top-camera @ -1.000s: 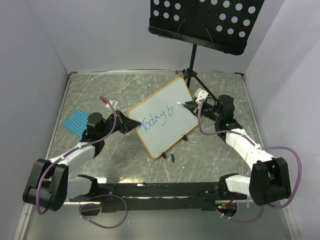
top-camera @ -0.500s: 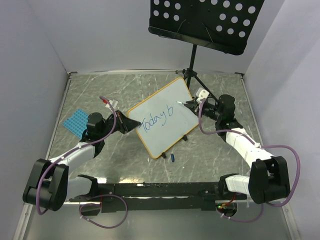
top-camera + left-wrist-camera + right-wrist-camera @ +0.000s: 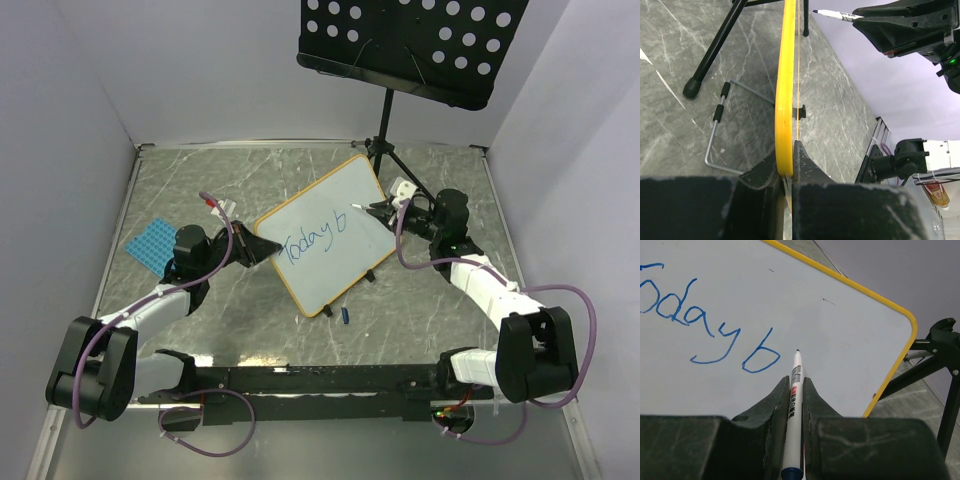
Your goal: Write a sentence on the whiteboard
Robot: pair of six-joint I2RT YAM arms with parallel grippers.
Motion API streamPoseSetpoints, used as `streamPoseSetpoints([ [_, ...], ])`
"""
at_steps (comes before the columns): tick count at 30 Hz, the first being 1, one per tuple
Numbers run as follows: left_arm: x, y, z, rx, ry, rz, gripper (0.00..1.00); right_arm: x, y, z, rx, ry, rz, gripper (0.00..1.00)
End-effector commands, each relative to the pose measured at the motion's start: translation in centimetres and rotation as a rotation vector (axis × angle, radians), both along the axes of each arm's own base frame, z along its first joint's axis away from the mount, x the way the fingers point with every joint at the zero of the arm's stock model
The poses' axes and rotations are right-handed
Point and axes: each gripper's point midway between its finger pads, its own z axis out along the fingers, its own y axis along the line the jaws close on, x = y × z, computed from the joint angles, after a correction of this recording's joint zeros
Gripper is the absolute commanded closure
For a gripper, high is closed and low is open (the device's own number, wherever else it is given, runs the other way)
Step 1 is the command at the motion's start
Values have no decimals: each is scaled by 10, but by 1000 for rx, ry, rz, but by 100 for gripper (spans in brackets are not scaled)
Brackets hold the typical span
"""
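Right gripper (image 3: 796, 382) is clamping a slim white-barrelled marker (image 3: 793, 410); I'm seeing its tip hanging just right of the blue handwritten words (image 3: 710, 325) "Today b" on the rounded white, yellow-framed whiteboard (image 3: 345, 262). Left gripper (image 3: 788, 165) is pinching that whiteboard's left edge.

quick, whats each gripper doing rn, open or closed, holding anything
left gripper: closed, clamped on the yellow frame of the whiteboard.
right gripper: closed, holding a marker that points at the board.

Black perforated music stand (image 3: 415, 45) at the back, blue mat (image 3: 152, 243) lying left.
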Motion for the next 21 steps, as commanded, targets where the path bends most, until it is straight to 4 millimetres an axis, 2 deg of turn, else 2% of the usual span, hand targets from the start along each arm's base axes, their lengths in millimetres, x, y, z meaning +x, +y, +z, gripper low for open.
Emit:
streamPoseSetpoints([
  [1, -23, -9, -20, 48, 7, -120, 99, 3, 4, 12, 6, -70, 38, 100],
  [13, -22, -9, -21, 51, 6, -122, 99, 1, 5, 11, 4, -82, 60, 100],
  [21, -23, -9, -20, 51, 5, -122, 99, 4, 6, 3, -4, -60, 56, 100],
])
